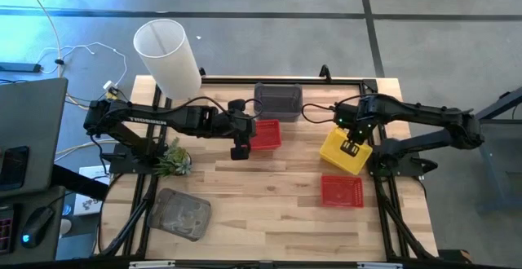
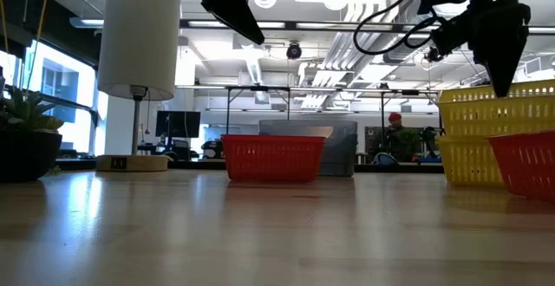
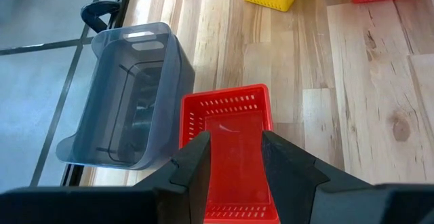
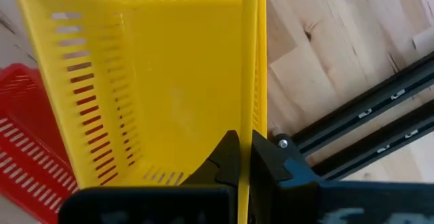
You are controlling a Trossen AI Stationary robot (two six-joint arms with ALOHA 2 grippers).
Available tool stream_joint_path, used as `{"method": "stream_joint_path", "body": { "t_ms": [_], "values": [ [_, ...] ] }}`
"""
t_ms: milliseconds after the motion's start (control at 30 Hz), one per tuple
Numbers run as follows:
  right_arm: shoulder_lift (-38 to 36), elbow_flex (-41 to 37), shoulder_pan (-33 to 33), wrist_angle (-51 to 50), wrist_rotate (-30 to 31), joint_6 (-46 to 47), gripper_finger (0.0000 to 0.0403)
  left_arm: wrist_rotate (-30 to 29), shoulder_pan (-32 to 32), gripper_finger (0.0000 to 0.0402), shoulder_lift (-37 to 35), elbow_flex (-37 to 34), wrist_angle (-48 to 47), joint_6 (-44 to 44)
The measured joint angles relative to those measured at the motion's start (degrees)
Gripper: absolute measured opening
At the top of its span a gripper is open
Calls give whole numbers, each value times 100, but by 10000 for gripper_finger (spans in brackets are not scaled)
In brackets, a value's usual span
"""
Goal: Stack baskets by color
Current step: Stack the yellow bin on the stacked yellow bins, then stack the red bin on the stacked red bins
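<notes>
My right gripper (image 4: 243,146) is shut on a yellow basket (image 1: 345,149) at the table's right side. In the low view that basket (image 2: 499,111) stands over a second yellow basket (image 2: 468,160) on the table. A red basket (image 1: 341,191) lies just nearer. My left gripper (image 3: 234,157) hovers open above another red basket (image 3: 229,132) at the table's middle, touching nothing. A dark grey basket (image 1: 277,100) sits behind it by the far edge. My right gripper pinches one side wall of the yellow basket at its rim (image 4: 245,119), one finger inside the basket and one outside. The fingers come from above, pointing down. The basket sits open side up over the second yellow one; whether the two touch I cannot tell.
A tall white cylinder (image 1: 167,55) on a wooden base stands at the far left corner, with a green leafy clump (image 1: 171,161) at the left edge. A flat grey piece (image 1: 181,213) lies near left. Bare wood shows in the near middle of the table (image 1: 269,220).
</notes>
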Motion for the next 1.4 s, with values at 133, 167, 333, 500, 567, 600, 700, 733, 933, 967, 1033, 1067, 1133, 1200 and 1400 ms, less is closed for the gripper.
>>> {"method": "stream_joint_path", "body": {
  "t_ms": [133, 167, 333, 500, 567, 600, 700, 733, 933, 967, 1033, 1067, 1133, 1200, 1400],
  "values": [
    [13, 0, 26, 52, 40, 149, 0, 0, 2, 117, 0, 0, 0, 2],
    [13, 0, 46, 54, 71, 187, 0, 0, 2, 117, 0, 0, 0, 2],
    [13, 0, 165, 49, 146, 422, 0, 0, 0, 117, 0, 0, 2, 2],
    [11, -263, 221, 112, 236, 635, 0, 0, 0, 117, 0, 0, 2, 2],
    [11, -483, 223, 252, 134, 630, 0, 0, 0, 117, 0, 0, 2, 2],
    [11, -579, 225, 335, 102, 626, 0, 0, 2, 117, 0, 0, 2, 2],
    [13, -773, 223, 428, 13, 586, 0, 0, 1, 117, 0, 0, 4, 2],
    [13, -820, 225, 426, -5, 583, 0, 0, 0, 117, 0, 0, 4, 2],
    [11, -1050, 223, 421, -12, 420, 1, -4, 0, 117, 0, 0, 5, 2],
    [11, -1091, 225, 422, 47, 397, 5, -3, 0, 117, 0, 0, 6, 2],
    [12, -1143, 225, 418, 228, 336, 18, -2, 1, 117, 0, 0, 6, 0],
    [13, -1143, 225, 429, 311, 312, 27, -2, 1, 117, 0, 0, 5, -1],
    [13, -1143, 225, 573, 494, 246, 51, -2, 2, 117, 0, 0, 7, -2],
    [13, -1141, 225, 712, 750, 221, 76, -2, 0, 117, 0, 0, 7, -7],
    [13, -1134, 225, 883, 1144, 163, 122, -17, 0, 117, 0, 0, 9, -2]
  ]
}}
